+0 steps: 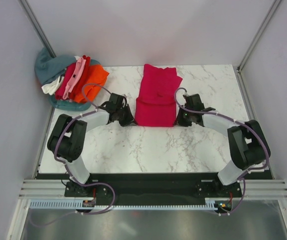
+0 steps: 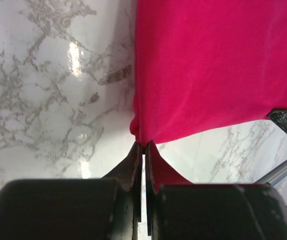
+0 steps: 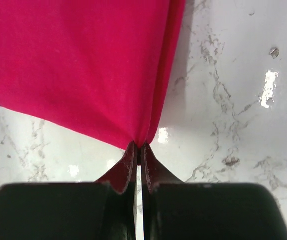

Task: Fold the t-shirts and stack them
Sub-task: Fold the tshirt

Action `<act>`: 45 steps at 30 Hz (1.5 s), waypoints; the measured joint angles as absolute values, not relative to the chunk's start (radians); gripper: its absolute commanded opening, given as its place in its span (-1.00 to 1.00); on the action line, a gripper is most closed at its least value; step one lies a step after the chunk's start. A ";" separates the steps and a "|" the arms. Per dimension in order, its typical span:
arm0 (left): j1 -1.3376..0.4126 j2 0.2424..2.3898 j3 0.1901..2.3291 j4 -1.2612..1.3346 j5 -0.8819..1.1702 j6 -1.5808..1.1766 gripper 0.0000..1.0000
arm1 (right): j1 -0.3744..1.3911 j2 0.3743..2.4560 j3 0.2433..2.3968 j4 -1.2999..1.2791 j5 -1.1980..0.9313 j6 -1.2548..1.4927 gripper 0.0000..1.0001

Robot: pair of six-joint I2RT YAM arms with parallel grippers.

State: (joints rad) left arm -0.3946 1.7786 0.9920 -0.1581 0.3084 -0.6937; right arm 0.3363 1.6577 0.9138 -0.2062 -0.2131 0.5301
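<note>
A crimson-magenta t-shirt lies partly folded on the marble table, its near part doubled over. My left gripper is shut on the shirt's near left corner; the left wrist view shows the cloth pinched at my gripper. My right gripper is shut on the near right corner; the right wrist view shows the cloth pinched at my gripper. The near edge is stretched between both grippers, slightly lifted. No neck label shows.
A pile of other t-shirts sits at the table's far left corner: orange, red, pink, white and teal-grey, hanging over the edge. Bare marble table lies between the shirt and the arm bases. Grey walls close three sides.
</note>
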 measured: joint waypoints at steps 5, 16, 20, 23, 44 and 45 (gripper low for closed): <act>-0.395 1.662 1.024 -0.231 0.306 -0.683 -0.95 | 0.339 1.567 0.961 -0.283 -0.212 0.522 -1.00; -0.395 1.348 1.013 -0.273 0.299 -0.679 -0.95 | 0.339 1.272 0.988 -0.313 -0.183 0.540 -1.00; -0.405 1.290 0.915 -0.278 0.308 -0.680 -0.96 | 0.344 1.200 0.863 -0.292 -0.184 0.582 -1.00; -0.425 1.256 0.836 -0.288 0.320 -0.682 -0.95 | 0.347 1.125 0.749 -0.310 -0.186 0.607 -1.00; -0.466 1.133 0.815 -0.282 0.296 -0.705 -0.95 | 0.352 0.966 0.739 -0.312 -0.157 0.571 -1.00; -0.466 1.148 0.839 -0.282 0.289 -0.704 -0.95 | 0.351 0.989 0.767 -0.310 -0.146 0.564 -1.00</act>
State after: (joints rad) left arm -0.4656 1.1477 0.8391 -0.2825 0.2893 -0.7036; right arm 0.3511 0.9894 0.7666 -0.3099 -0.1455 0.5640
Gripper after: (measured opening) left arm 0.034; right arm 0.051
